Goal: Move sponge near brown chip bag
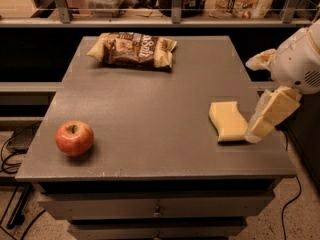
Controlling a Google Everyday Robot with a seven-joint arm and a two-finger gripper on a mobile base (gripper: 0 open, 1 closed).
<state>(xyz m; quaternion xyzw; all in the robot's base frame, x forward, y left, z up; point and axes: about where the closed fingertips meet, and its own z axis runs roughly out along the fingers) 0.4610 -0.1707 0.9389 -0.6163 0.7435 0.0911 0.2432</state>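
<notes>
Wide, flat grey table [150, 94] with drawers beneath, filling most of the view; behind it, a dim shelf with a metal rail and packaged goods.

At the right edge, white rounded robot arm [300, 59], reaching down toward the table's right side.

At the far middle of the table, crinkled dark brown chip bag [132, 50] with yellowish-tan ends and white lettering, lying flat.

Below the arm, end effector [257, 129] with pale yellow blocky pads, angled down and to the left; tip low over the table, just beside the right edge of the sponge; contact not possible to confirm; nothing seen held; pads spread fully apart.

On the near right, pale yellow, thick, soft sponge [228, 120] with wavy sides, flat on the table, well apart from the chip bag.

On the near left, round red apple [74, 138], stem up, well apart from everything else.

Step in hand, by judgement: approach to the sponge; grasp not yet made; carry not begun.

Next move probably calling for: lining up across the sponge's narrow width; lowering; closing gently on the soft block; lifting clear; then travelling back and left to set it down just beside the chip bag, not on top of it.
</notes>
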